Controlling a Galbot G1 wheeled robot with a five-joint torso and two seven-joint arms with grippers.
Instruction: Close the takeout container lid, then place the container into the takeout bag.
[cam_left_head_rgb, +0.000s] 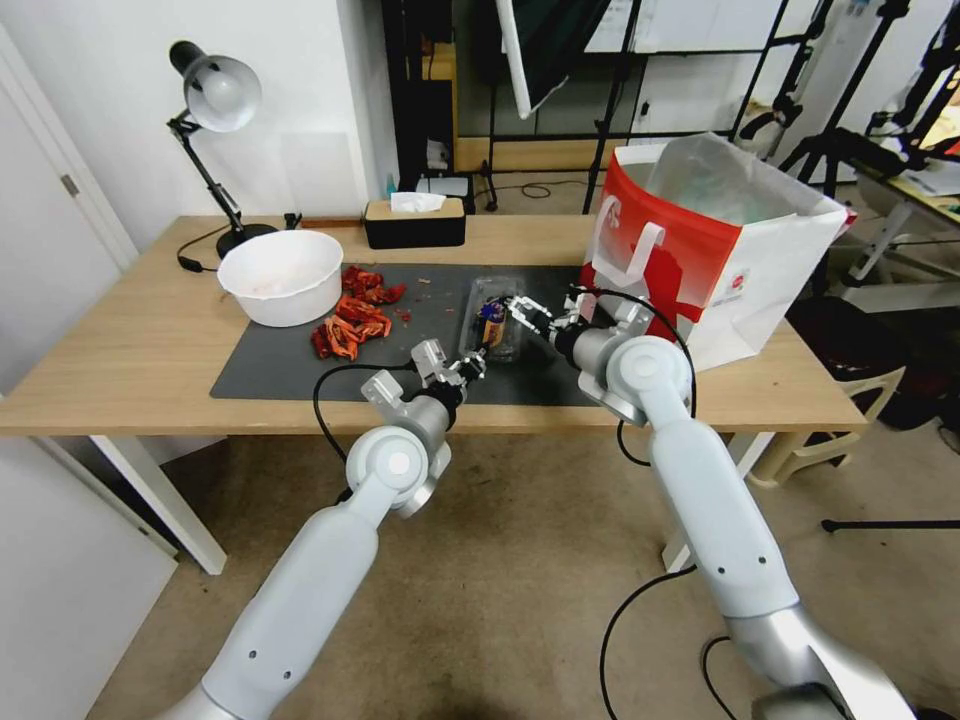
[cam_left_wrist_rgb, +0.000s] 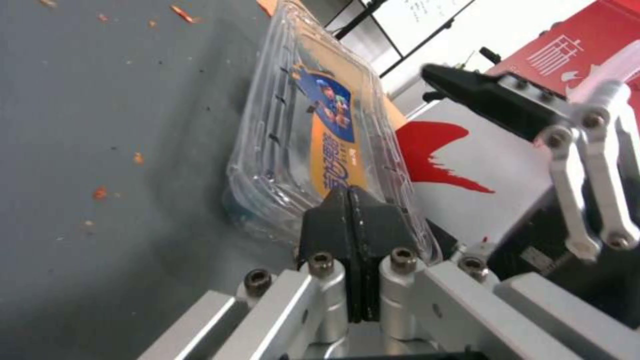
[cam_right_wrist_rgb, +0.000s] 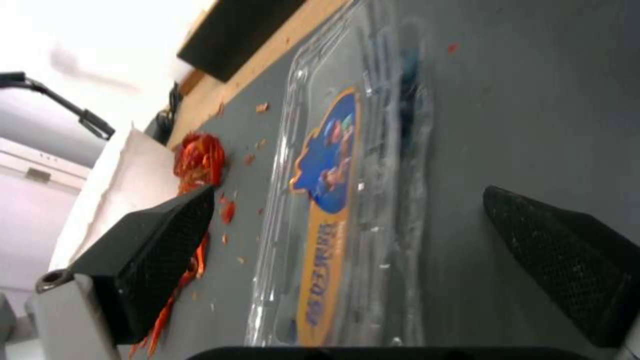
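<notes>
The takeout container (cam_left_head_rgb: 497, 318) is clear plastic, and its lid (cam_left_wrist_rgb: 320, 125) carries a blue and orange label. The takeout bag (cam_left_head_rgb: 715, 245) is red and white with silvery lining. A dark grey mat (cam_left_head_rgb: 300, 360) lies on the pale wood worktop (cam_left_head_rgb: 130, 340), beside a white bowl (cam_left_head_rgb: 281, 277) and red-orange scraps (cam_left_head_rgb: 352, 315).

Wooden table (cam_left_head_rgb: 120, 370) on beige floor (cam_left_head_rgb: 500, 600), desk lamp (cam_left_head_rgb: 215, 95) by white wall (cam_left_head_rgb: 290, 100).

Both arms stretched forward, wrists angled inward toward each other. Left gripper (cam_left_head_rgb: 472, 364) low, pads (cam_left_wrist_rgb: 350, 215) pressed flat together. Right gripper (cam_left_head_rgb: 522, 310) just beyond and above it, fingers (cam_right_wrist_rgb: 160, 250) spread wide apart.
</notes>
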